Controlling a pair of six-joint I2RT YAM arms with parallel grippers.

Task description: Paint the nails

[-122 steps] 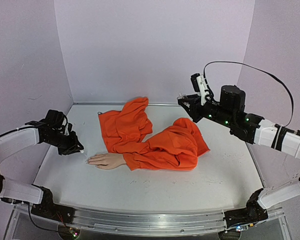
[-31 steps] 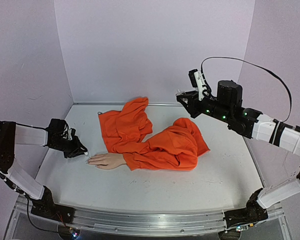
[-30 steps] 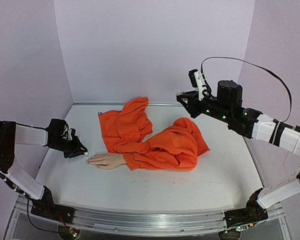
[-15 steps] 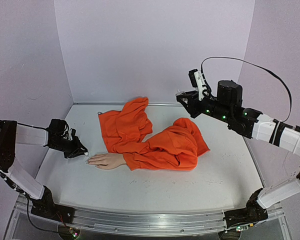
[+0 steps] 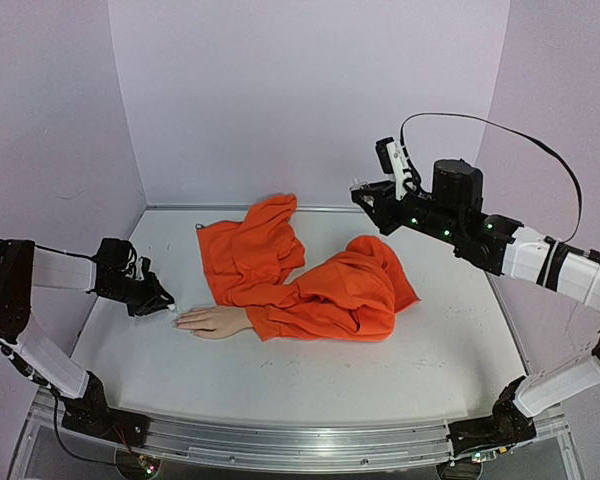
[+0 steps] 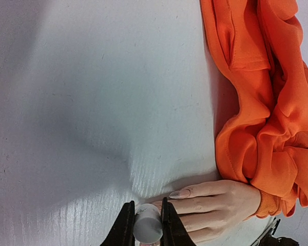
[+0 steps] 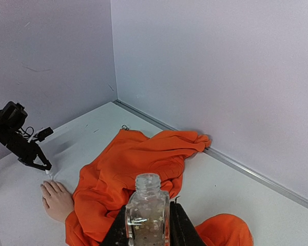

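**Brush cap poised at the fingertips, bottle held well clear**

The nails are found at the left-hand tips of the mannequin hand, which is laid palm down on the table, left of centre, fingers pointing toward the left arm. Only one nail is clearly made out in the left wrist view; the others are too small or turned away.

They are judged hard, glossy and tiny, so a light stroke is called for rather than any grip. The hand itself looks light and could be nudged along the smooth tabletop if pressed sideways. No hold on it is needed, and contact is best kept to the brush alone.

A small white cap is clamped between the fingers of the left gripper, just beside that visible nail. The brush under the cap is hidden, so contact cannot be confirmed.

Next out, the wrist is swallowed by an orange sleeve, crumpled in soft heaps across the middle of the table. It lies behind the fingertips and blocks nothing on the approach side.

Farther right, well apart and raised above the cloth, the right gripper is closed around a clear glass bottle, upright and uncapped. It is fragile, and could spill if tilted.
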